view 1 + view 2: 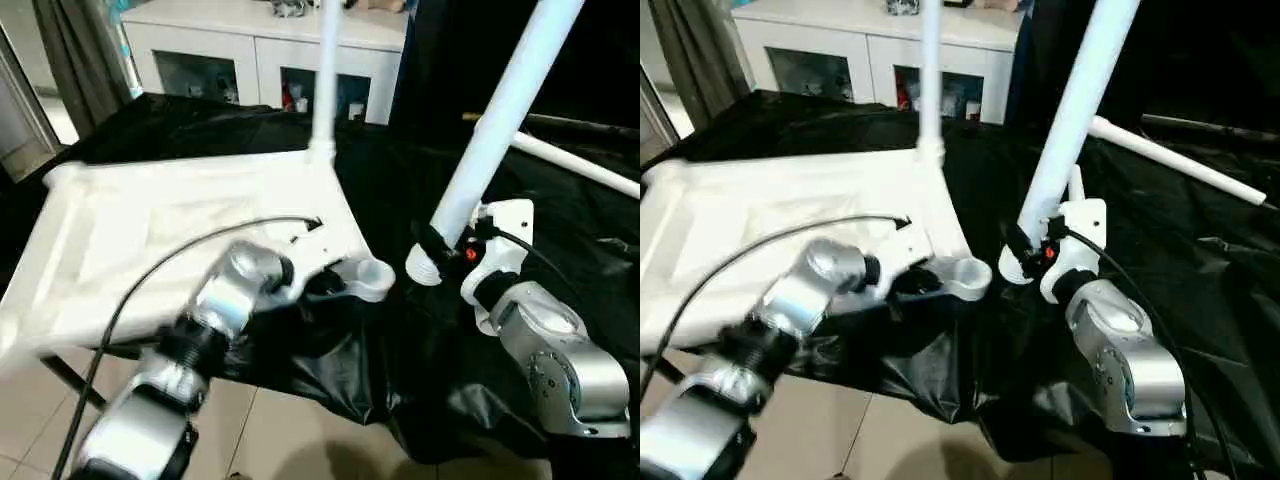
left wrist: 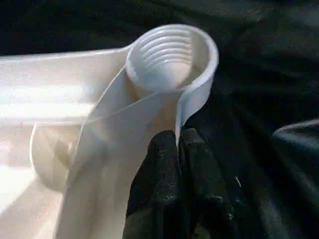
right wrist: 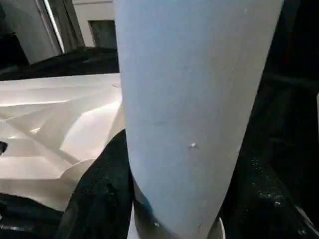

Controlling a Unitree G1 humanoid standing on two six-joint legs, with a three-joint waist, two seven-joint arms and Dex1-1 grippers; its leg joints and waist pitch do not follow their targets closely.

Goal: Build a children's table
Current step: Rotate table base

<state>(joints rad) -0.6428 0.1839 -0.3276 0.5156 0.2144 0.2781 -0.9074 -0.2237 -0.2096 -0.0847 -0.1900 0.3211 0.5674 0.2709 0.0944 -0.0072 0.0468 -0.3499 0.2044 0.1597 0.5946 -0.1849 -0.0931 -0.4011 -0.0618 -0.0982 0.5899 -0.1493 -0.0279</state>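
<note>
The white tabletop lies ribbed side up on a black cloth. One white leg stands upright in its far right corner. The near right corner socket is open, its threads showing in the left wrist view. My left gripper is shut on the thin rim wall just beside that socket. A second leg leans steeply, with my right gripper shut around it just above its flared lower end. That end hangs close to the right of the socket, apart from it. The leg also shows in the right wrist view.
Another white leg lies on the black cloth at the right. A white glass-door cabinet stands behind the table and a grey curtain hangs at the back left. The tabletop's near edge overhangs light floor tiles.
</note>
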